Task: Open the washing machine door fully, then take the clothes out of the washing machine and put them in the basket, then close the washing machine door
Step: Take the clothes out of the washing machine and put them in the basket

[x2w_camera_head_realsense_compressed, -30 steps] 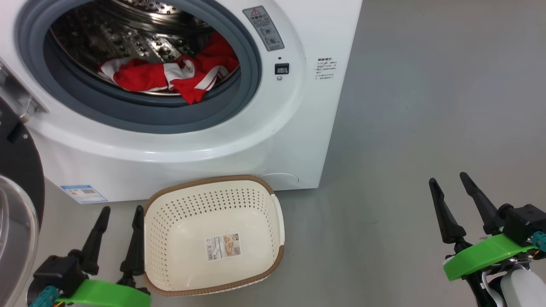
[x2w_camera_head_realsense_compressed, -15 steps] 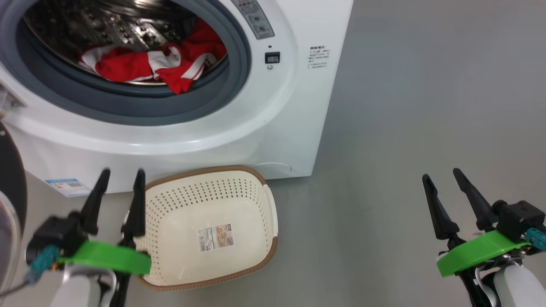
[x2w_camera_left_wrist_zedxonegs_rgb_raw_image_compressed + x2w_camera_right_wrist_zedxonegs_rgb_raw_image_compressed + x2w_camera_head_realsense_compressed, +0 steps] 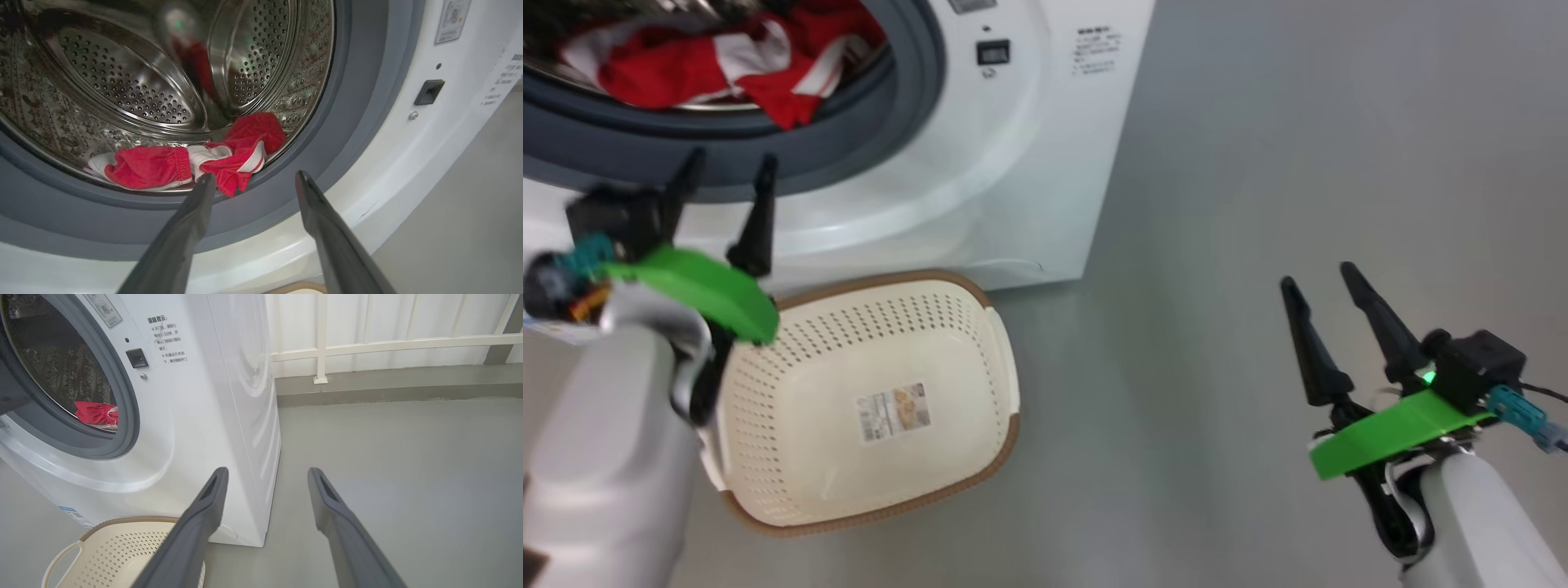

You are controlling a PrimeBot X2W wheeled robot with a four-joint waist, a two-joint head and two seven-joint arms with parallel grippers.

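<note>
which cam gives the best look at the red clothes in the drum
The left wrist view: the clothes lie in full at the front of the drum, just beyond the open left gripper. The head view crops them at its top edge; the right wrist view catches a small red patch past the gasket.

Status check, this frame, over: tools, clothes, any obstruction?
Left tool open, empty, at drum mouth. Right tool open, empty, over floor. Clothes in drum; basket empty. No obstruction seen.
</note>
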